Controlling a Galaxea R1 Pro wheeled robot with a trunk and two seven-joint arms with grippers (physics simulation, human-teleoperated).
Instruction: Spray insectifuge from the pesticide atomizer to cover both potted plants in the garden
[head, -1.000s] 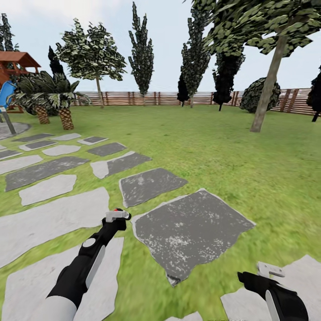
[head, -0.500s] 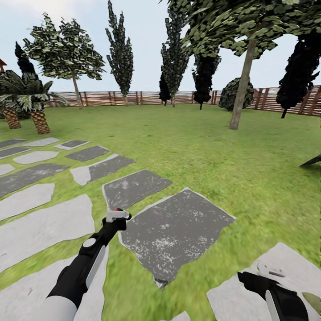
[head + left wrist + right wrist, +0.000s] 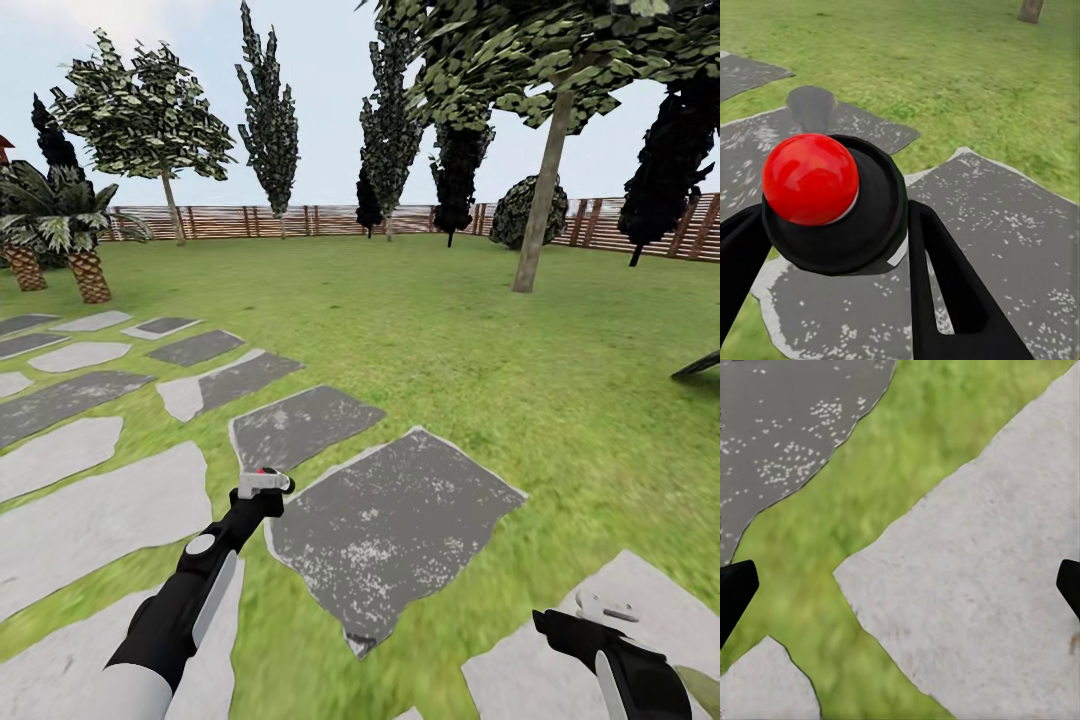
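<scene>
My left gripper (image 3: 265,483) is shut on the pesticide atomizer (image 3: 832,202), a black rounded body topped by a glossy red ball, clamped between the two black fingers (image 3: 941,277). In the head view only a small red and white tip of the atomizer (image 3: 262,479) shows at the arm's end, held over a dark stone slab (image 3: 390,520). My right gripper (image 3: 605,606) hangs low at the right, open with nothing between its fingers, above a pale slab (image 3: 967,570) and grass. The garden lawn (image 3: 450,300) stretches ahead. The potted plants are out of view.
A path of grey slabs (image 3: 90,510) runs off to the left toward two palms (image 3: 70,235). A tree trunk (image 3: 540,200) stands ahead on the right, and a slatted wooden fence (image 3: 300,220) rings the lawn. A dark leaf tip (image 3: 700,364) pokes in at the right edge.
The camera has turned to the right, so the palms, slabs and trees have slid left in the picture. Both arms hold the same pose.
</scene>
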